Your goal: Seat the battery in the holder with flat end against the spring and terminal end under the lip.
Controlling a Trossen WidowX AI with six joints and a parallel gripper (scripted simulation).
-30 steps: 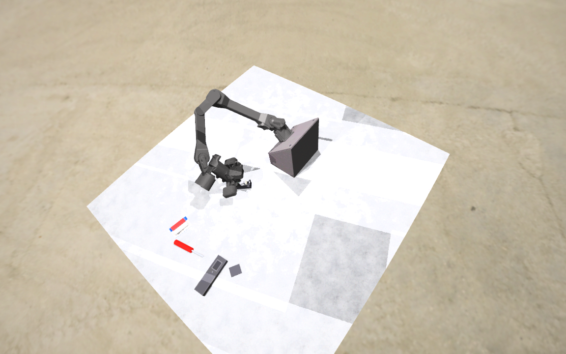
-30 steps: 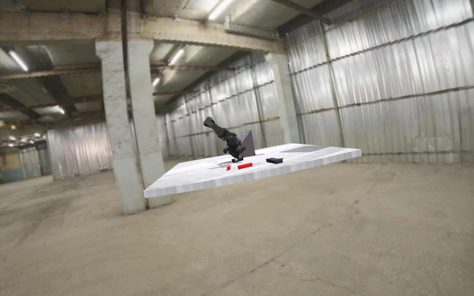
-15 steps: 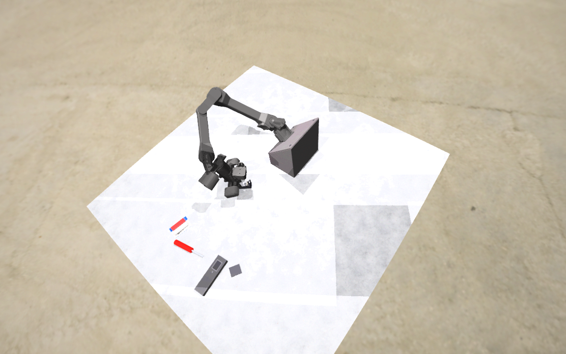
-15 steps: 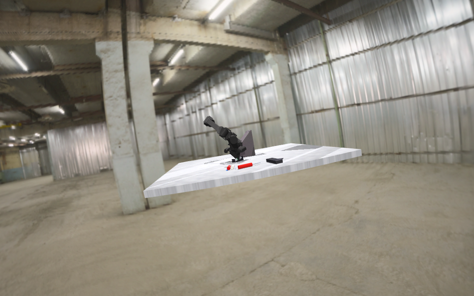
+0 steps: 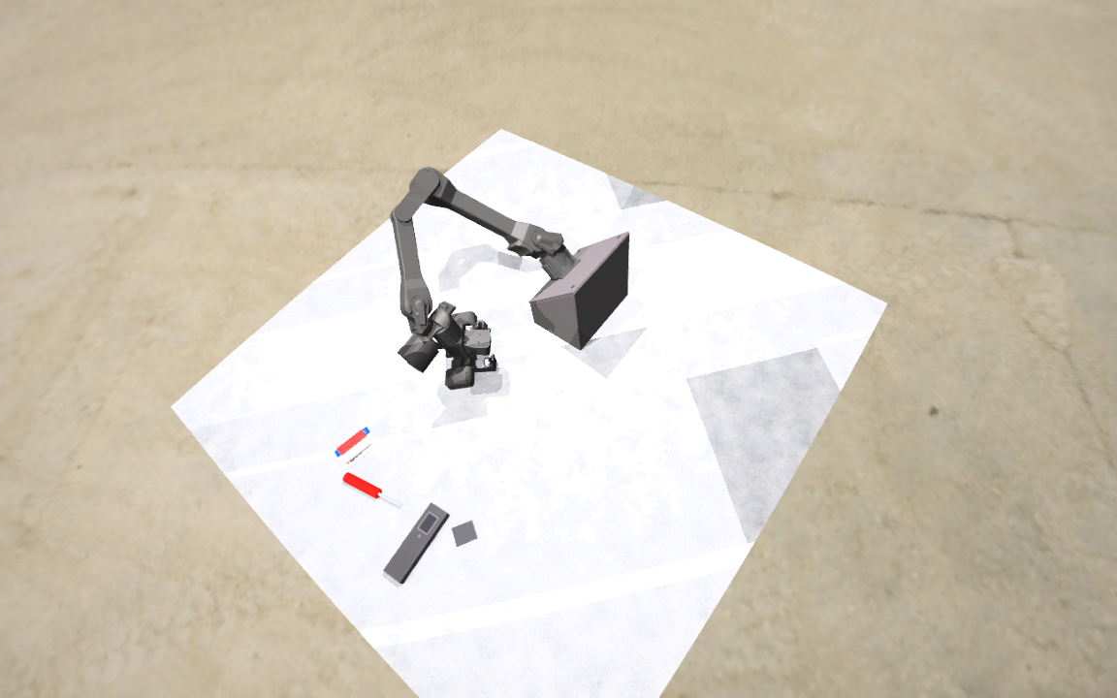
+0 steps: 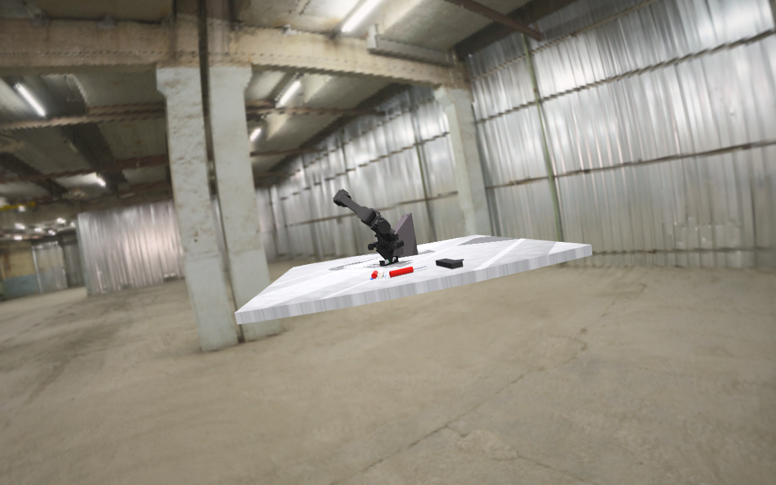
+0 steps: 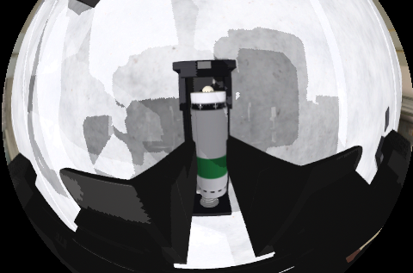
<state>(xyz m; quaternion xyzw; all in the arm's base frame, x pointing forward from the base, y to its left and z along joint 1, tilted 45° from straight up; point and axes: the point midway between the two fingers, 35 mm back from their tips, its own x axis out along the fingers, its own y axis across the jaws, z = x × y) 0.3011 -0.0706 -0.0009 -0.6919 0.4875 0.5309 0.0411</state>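
The battery, grey-white with a green band, lies lengthwise over the black holder in the wrist view. Its terminal end points at the lip at the top, with a dark gap between them. Its flat end is by the spring at the bottom. Whether it lies fully down in the holder cannot be told. My gripper is shut on the battery, one finger on each side, around its middle and lower part. In the top and exterior views the arm mostly hides battery and holder.
A red bar with blue ends, a red-handled screwdriver, a long grey device and a small dark square lie on the table. The arm's wedge-shaped base stands behind the gripper.
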